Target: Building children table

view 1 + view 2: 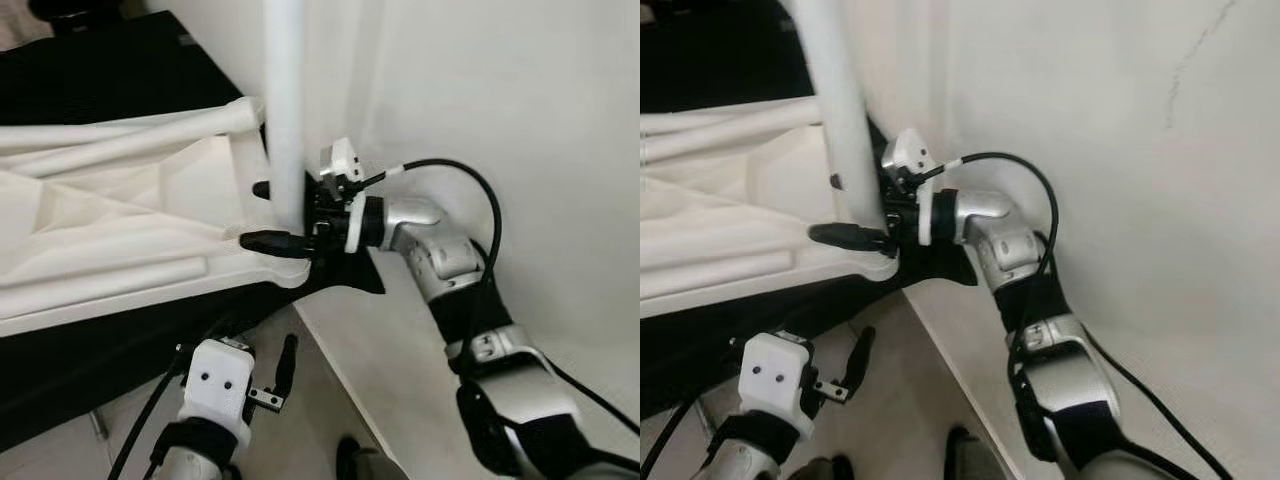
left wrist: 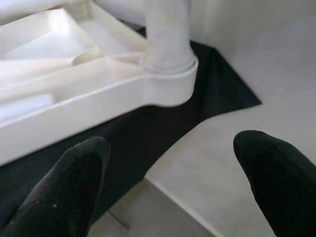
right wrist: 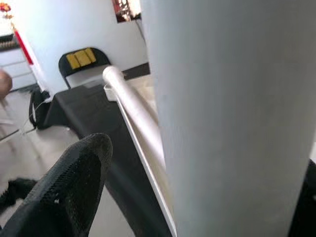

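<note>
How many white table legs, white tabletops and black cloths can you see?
White table legs: 4, one upright in the corner socket, three lying down.
White tabletops: 1, upside down.
Black cloths: 1, under the tabletop.
Total: 6

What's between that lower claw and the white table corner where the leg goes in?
In the left wrist view, only black cloth lies between the left gripper and the corner socket.

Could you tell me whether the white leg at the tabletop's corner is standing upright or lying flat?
Upright: the leg rises vertically from the corner socket of the upturned tabletop, with the right gripper around it.
</note>
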Motion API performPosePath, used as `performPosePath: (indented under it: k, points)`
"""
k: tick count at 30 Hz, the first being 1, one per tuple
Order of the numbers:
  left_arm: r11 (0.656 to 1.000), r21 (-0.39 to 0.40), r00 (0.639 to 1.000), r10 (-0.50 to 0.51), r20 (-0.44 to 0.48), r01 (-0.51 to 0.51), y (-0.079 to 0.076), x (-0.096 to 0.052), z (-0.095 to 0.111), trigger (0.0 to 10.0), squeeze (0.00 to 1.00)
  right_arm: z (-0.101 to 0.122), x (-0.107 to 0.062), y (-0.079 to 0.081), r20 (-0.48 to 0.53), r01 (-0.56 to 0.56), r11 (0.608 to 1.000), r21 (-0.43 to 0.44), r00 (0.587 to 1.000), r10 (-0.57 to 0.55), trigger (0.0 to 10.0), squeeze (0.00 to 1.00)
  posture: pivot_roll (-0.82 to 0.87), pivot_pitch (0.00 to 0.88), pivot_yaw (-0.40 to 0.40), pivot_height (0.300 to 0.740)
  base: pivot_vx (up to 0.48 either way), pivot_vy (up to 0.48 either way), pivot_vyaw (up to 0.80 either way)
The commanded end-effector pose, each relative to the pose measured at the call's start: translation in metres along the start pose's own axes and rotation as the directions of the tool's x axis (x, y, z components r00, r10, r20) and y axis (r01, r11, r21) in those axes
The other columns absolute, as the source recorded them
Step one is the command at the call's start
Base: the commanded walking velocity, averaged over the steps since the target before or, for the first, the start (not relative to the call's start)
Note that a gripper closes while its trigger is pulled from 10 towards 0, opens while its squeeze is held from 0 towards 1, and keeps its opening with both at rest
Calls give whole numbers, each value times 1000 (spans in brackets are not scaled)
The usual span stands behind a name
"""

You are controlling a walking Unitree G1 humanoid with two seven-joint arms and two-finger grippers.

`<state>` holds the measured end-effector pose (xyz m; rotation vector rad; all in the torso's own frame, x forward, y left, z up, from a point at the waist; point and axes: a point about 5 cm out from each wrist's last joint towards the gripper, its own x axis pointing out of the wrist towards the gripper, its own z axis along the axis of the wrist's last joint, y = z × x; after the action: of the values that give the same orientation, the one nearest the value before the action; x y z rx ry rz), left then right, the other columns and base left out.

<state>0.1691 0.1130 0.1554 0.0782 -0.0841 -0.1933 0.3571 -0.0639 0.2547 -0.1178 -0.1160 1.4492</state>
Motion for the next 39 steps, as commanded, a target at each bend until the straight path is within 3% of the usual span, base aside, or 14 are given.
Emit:
performPosePath:
  k: [1,2,3,4,5,17,22,23,24,26,28,37,38,39]
  points:
    - [1000,-2,1000,-8,-17,8,-1,-3,-1,10000,0,-2,-8,-6,-10,23,1000,-1,1000,-23,10000,0,-27,273,-52,740,0,0,0]
    - [1000,-2,1000,-8,-18,8,-1,-3,-1,10000,0,-2,-9,-8,-2,41,999,8,999,-41,10000,0,-27,273,-52,740,0,0,0]
    - [1000,-2,1000,-8,-19,8,-1,-4,-1,10000,0,-3,-10,-11,6,58,998,16,998,-58,4980,0,-27,273,-52,740,0,0,0]
    - [1000,-2,1000,-8,-19,8,-1,-4,-1,10000,0,-3,-10,-11,6,58,998,16,998,-58,4980,0,-27,273,-52,740,0,0,0]
    - [1000,-2,1000,-8,-20,8,-1,-4,-2,10000,0,-6,-12,-13,20,82,996,35,996,-83,0,0,-25,273,-50,740,0,0,0]
    - [1000,-4,1000,-10,-20,10,-1,-2,-3,10000,0,-24,-30,-14,44,238,968,76,969,-242,0,0,-43,260,-50,740,0,0,0]
    - [1000,-5,1000,-11,-17,11,-1,-2,-4,10000,0,-46,-36,-3,1,439,890,125,897,-442,0,0,-48,256,-56,740,0,0,0]
    - [1000,-4,1000,-11,-17,11,0,-1,-4,10000,0,-60,-37,2,-84,629,775,63,777,-624,0,0,-45,257,-55,740,0,0,0]
    - [1000,-4,1000,-11,-17,11,0,-1,-4,10000,0,-60,-37,2,-84,629,775,63,777,-624,0,0,-45,257,-55,740,0,0,0]
    - [1000,0,1000,-10,-15,10,1,-1,-3,10000,0,-85,-32,39,-184,848,530,-1,521,-833,0,0,-24,262,-38,740,0,0,0]
    - [1000,5,1000,-8,-16,8,2,-1,-3,10000,0,-86,-20,49,-184,870,493,-10,483,-856,0,0,-29,254,-29,740,0,0,0]
    - [1000,14,1000,-3,-19,4,5,0,-4,10000,0,-74,18,49,-140,809,588,17,584,-800,0,0,-17,249,-35,740,0,0,0]
    - [1000,15,1000,-2,-19,2,5,0,-4,10000,0,-72,22,51,-138,798,601,35,599,-788,8471,0,-18,249,-36,740,0,0,0]
    - [1000,16,1000,-1,-19,1,5,0,-4,10000,0,-68,28,54,-123,761,645,65,648,-752,10000,0,-16,252,-32,740,0,0,0]
